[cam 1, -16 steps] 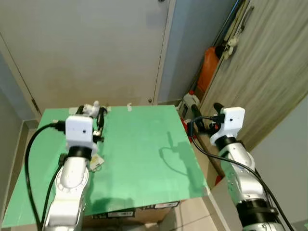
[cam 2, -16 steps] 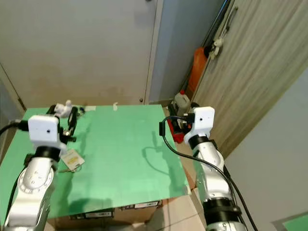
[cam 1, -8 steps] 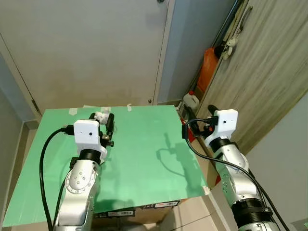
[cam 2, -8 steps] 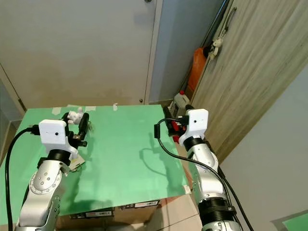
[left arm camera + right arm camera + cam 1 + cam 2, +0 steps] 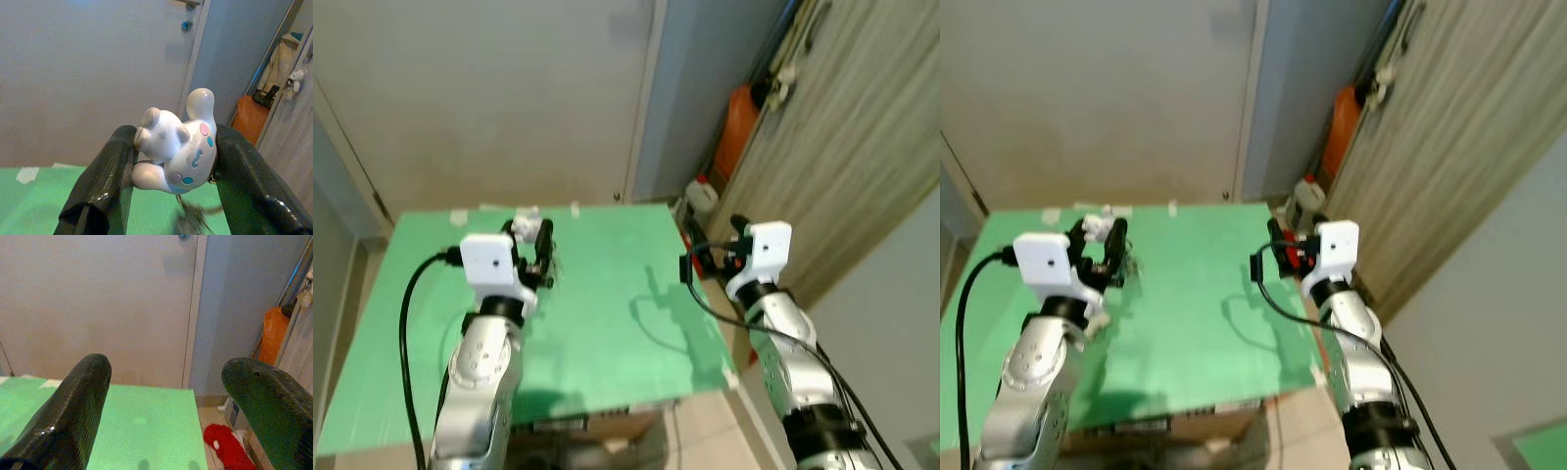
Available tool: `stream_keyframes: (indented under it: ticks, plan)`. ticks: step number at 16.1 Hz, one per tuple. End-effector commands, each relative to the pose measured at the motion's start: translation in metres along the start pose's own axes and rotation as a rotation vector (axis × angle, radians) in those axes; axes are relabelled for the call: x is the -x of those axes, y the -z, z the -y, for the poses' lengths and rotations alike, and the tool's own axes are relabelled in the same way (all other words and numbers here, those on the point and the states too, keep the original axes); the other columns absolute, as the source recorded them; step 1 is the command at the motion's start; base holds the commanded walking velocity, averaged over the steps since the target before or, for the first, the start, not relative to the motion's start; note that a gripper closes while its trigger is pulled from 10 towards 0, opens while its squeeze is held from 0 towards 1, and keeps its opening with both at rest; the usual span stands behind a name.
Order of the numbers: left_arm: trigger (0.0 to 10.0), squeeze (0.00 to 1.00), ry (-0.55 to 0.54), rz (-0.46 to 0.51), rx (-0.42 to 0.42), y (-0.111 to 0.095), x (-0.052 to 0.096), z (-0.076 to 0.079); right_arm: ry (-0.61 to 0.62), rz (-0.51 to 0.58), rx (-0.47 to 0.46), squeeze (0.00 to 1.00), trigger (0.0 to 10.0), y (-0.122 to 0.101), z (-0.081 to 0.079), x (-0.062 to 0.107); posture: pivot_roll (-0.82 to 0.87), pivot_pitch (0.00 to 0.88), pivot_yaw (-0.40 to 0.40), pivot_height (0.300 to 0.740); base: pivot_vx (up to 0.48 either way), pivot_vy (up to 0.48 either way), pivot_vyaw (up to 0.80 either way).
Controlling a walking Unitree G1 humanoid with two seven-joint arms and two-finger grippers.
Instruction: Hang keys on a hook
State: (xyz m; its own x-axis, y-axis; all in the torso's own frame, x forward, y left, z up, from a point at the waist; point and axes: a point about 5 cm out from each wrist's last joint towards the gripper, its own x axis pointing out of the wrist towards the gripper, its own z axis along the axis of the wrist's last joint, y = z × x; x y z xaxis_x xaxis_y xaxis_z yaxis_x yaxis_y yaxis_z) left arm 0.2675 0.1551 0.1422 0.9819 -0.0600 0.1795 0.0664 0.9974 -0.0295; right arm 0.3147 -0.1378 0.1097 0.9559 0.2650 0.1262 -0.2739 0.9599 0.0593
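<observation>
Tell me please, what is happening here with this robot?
The robot's left pincer holds a white toy-figure keychain between its fingers, lifted above the green table, with the keys dangling below it. The right pincer is open and holds nothing, near the table's right edge. No hook can be made out.

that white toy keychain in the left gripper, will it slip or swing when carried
The toy looks smooth and rounded, so it may slip between the left gripper fingers. The keys dangle below it, blurred, and probably swing. It looks light for its size.
</observation>
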Motion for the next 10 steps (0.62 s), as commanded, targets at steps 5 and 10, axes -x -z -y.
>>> stream_keyframes:
  ticks: [5,10]
  plan:
    - [0.0,0.0,0.029,0.002,0.004,-0.0034,0.0011,0.0083,-0.004,-0.028,-0.001,0.0,10.0,0.0029,0.0011,0.0001,0.09,0.024,-0.096,0.74,-0.283,0.0,0.0]
    - [0.0,0.0,0.014,-0.007,-0.01,-0.002,0.0001,0.0049,-0.026,-0.034,0.026,0.0,10.0,0.0033,-0.0019,0.0,0.09,0.019,-0.102,0.74,-0.217,0.0,0.0]
